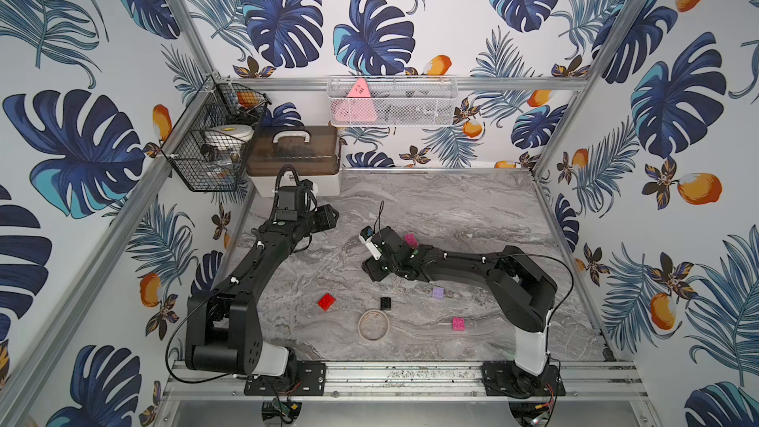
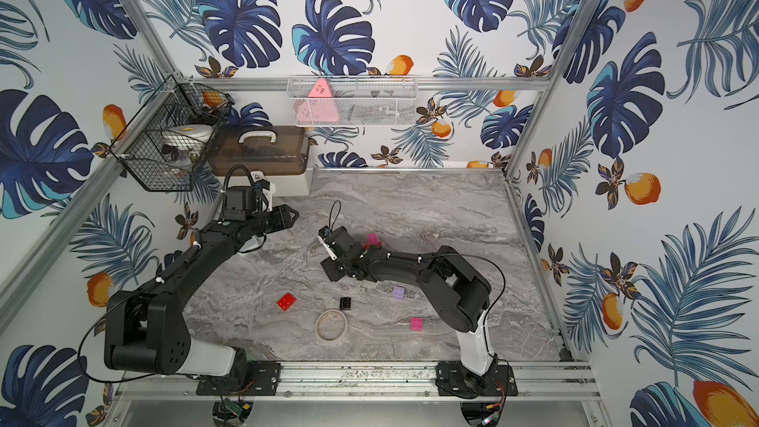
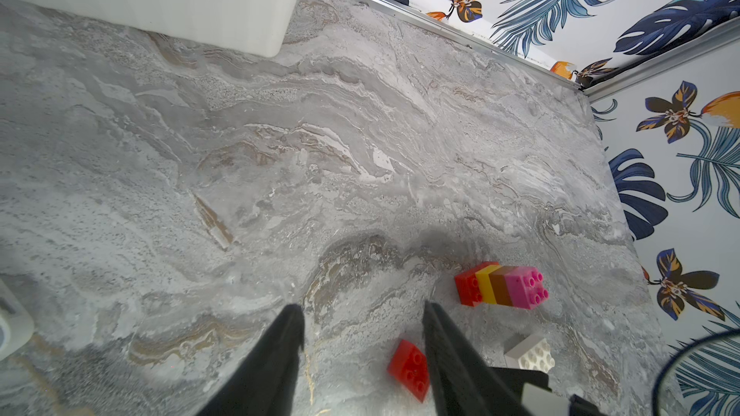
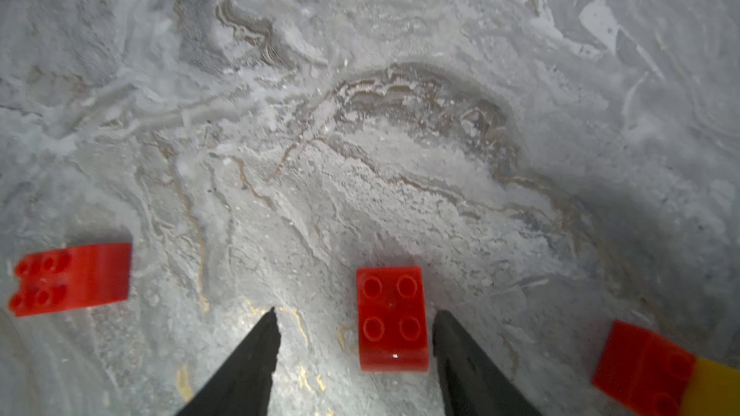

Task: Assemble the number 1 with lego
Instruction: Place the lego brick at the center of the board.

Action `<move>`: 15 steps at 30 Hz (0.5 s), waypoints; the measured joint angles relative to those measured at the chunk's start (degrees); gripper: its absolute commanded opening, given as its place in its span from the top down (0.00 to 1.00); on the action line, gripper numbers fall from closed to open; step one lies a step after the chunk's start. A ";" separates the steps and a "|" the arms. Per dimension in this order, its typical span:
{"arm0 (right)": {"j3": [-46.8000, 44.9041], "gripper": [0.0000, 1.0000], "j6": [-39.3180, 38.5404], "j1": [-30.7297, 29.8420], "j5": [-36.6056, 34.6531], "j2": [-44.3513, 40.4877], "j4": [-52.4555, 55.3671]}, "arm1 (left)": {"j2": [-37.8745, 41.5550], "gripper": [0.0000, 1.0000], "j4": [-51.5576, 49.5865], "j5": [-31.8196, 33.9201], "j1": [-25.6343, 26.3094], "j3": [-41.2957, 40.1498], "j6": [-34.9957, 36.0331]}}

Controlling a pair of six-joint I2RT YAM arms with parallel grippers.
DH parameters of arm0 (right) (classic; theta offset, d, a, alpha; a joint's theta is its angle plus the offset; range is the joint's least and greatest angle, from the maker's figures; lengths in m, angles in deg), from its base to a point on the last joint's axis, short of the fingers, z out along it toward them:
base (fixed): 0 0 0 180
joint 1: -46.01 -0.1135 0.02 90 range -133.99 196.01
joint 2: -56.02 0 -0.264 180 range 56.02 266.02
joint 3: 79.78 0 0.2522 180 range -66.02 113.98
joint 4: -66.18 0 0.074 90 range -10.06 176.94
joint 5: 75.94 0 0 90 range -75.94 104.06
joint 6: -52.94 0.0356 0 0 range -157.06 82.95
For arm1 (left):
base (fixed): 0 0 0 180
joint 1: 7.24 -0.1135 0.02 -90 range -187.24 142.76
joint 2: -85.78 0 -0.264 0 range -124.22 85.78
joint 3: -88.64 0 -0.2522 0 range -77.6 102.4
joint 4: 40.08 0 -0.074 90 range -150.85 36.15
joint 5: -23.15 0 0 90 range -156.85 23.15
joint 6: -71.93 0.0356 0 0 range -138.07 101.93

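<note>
On marbled tabletop (image 4: 400, 114), glossy studded red brick (image 4: 391, 320) within released right end effector (image 4: 356, 311); left end effector (image 3: 361, 304) released.

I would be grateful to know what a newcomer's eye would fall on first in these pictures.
The loud tropical-leaf wallpaper surrounds a grey marble table. In the right wrist view a red brick sits between the fingers of the open right gripper; a red-yellow-brown-pink stack stands upright nearby.
</note>
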 measured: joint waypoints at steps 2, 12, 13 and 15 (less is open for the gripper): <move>2.56 0.36 0.79 0.00 0.13 0.90 4.17 | 0.15 0.46 0.00 0.15 0.00 0.00 0.02; 11.98 0.40 1.01 0.11 -1.68 5.86 20.15 | 0.33 0.46 0.02 -0.70 0.00 -0.02 0.61; 12.50 0.42 0.83 0.13 -1.84 6.14 21.05 | 0.33 0.46 0.04 -0.98 0.00 -0.07 0.94; 13.57 0.44 0.55 0.26 -2.08 6.93 21.84 | 0.33 0.45 0.04 -1.44 0.00 -0.07 1.09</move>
